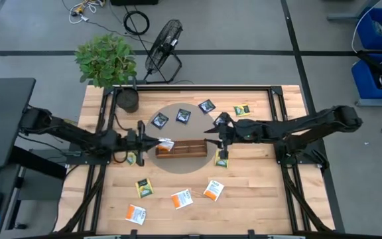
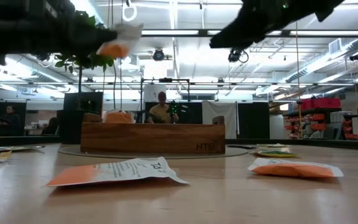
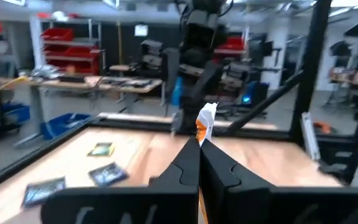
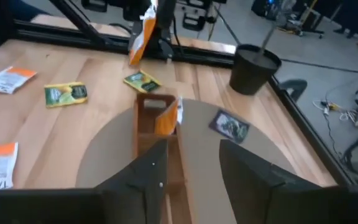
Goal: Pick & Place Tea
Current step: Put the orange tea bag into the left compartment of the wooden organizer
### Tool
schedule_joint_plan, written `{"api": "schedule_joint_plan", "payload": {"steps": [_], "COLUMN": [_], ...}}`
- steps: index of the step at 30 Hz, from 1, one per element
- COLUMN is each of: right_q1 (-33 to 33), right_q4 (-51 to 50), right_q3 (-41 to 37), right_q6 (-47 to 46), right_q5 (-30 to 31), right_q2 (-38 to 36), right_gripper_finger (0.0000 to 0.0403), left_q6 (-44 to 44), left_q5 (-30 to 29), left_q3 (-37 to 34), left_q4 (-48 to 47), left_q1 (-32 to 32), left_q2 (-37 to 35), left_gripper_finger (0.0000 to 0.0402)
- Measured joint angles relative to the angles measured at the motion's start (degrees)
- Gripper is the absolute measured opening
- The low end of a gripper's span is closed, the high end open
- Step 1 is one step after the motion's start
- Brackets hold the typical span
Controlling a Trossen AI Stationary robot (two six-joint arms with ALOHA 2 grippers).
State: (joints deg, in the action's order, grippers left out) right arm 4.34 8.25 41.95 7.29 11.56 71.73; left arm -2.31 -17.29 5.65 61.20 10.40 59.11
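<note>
My left gripper [image 1: 156, 141] is shut on an orange-and-white tea sachet [image 1: 166, 143] over the left end of the long wooden tray [image 1: 181, 148]. The tray lies on a round grey mat [image 1: 178, 166]. Another orange sachet [image 4: 166, 118] stands on edge in the tray's left end compartment. My right gripper [image 1: 212, 130] hangs open and holds nothing above the tray's right end. Loose sachets lie flat on the table: navy ones [image 1: 183, 116] behind the tray, yellow-green ones [image 1: 221, 159] beside it, and orange ones [image 1: 182, 198] in front. My left gripper pinches one edge of the orange-and-white sachet [image 3: 201, 134] between its two fingers [image 3: 188, 165]. The fingers run about level, coming from the table's left. The sachet juts out past the fingertips, standing on edge, lifted clear above the tray.
A black plant pot [image 1: 127, 99] stands at the far left corner of the table. A black frame rail [image 1: 191, 87] runs along the far edge. Bare wood lies between the sachets near the front edge. A person [image 2: 160, 112] sits in the room beyond.
</note>
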Motion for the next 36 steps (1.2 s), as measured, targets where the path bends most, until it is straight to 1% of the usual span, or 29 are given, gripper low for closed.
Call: {"api": "schedule_joint_plan", "payload": {"steps": [3, 6, 12, 17, 21, 25, 29, 36], "right_q1": [0.0, 0.0, 0.0, 0.0, 0.0, 0.0, 0.0, 0.0], "right_q4": [2.2, 4.3, 6.9, 6.9, 6.8, 7.0, 7.0, 7.1], "right_q3": [-2.5, -4.3, -5.6, -5.6, -5.6, -5.6, -5.6, -5.6], "right_q6": [-1.2, -1.8, -2.2, -2.3, -2.3, -2.3, -2.3, -2.3], "right_q5": [1.7, 3.1, 4.1, 4.1, 4.1, 4.5, 4.5, 4.5], "right_q2": [-0.6, -0.6, -0.6, -0.6, -0.6, -0.6, -0.6, -0.6], "right_gripper_finger": [0.0153, 0.0153, 0.0153, 0.0153, 0.0153, 0.0153, 0.0153, 0.0153], "left_q6": [0.0, -0.3, -5.5, -11.5, -13.2, -14.5, -16.5, -16.4], "left_q5": [-7.5, -12.1, -14.1, -20.3, -21.3, -21.2, -21.1, -20.3], "left_q3": [-1.5, -2.3, -2.8, -2.8, -2.8, -2.7, -1.9, 1.7], "left_q4": [-0.2, -1.0, -1.8, -3.7, -2.4, 1.4, 1.4, 1.5], "left_q1": [1.6, 2.0, 2.0, 1.9, 1.6, 1.3, 1.2, 1.1], "left_q2": [0.1, 0.1, 2.0, 5.5, 9.0, 12.2, 15.5, 22.3], "left_gripper_finger": [0.0001, 0.0001, 0.0001, 0.0001, 0.0001, 0.0001, 0.0001, 0.0001]}}
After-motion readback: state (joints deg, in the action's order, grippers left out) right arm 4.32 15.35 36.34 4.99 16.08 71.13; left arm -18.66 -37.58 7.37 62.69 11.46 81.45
